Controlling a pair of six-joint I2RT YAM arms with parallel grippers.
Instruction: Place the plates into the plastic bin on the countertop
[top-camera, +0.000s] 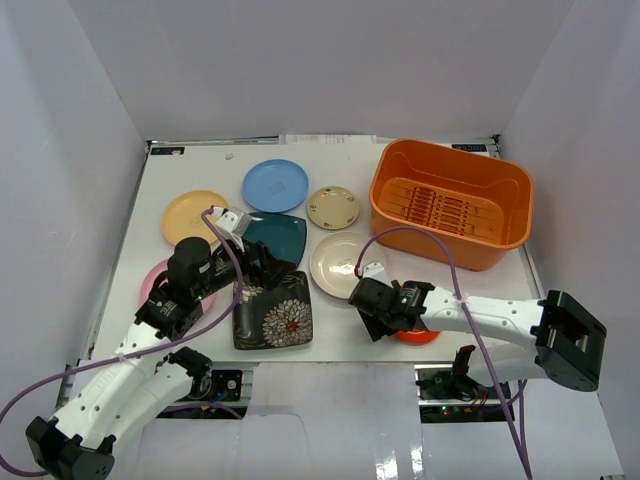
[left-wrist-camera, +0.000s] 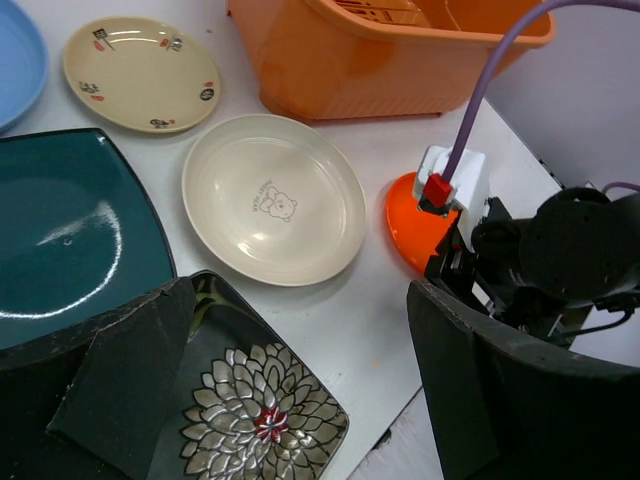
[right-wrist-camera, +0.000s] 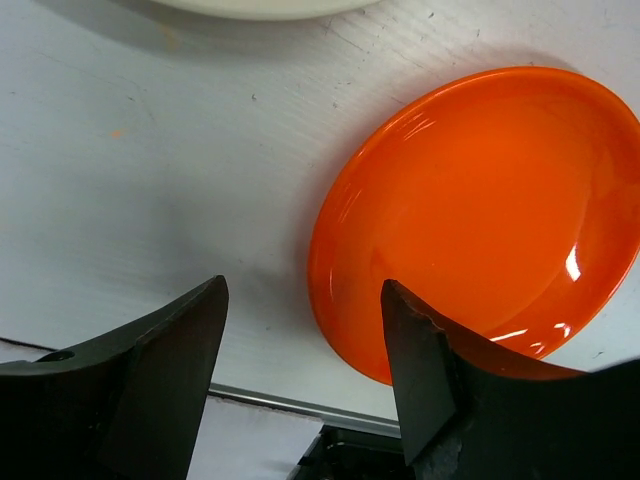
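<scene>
The orange plastic bin (top-camera: 450, 200) stands at the back right of the white countertop (top-camera: 330, 340); only its slotted bottom shows inside. Plates lie flat on the countertop: blue (top-camera: 275, 185), yellow (top-camera: 190, 215), small tan (top-camera: 333, 207), cream (top-camera: 345, 262), square teal (top-camera: 280, 232), square black floral (top-camera: 272, 312), and pink (top-camera: 155, 278), partly under my left arm. My left gripper (top-camera: 263, 270) is open and empty above the floral plate (left-wrist-camera: 255, 420). My right gripper (right-wrist-camera: 300, 370) is open, with the left rim of the small orange-red plate (right-wrist-camera: 480, 210) between its fingers.
White walls close in the left, back and right sides. The countertop's near edge runs just below the floral and orange-red plates. Purple cables loop over both arms, one arching near the bin's front wall (left-wrist-camera: 380, 60).
</scene>
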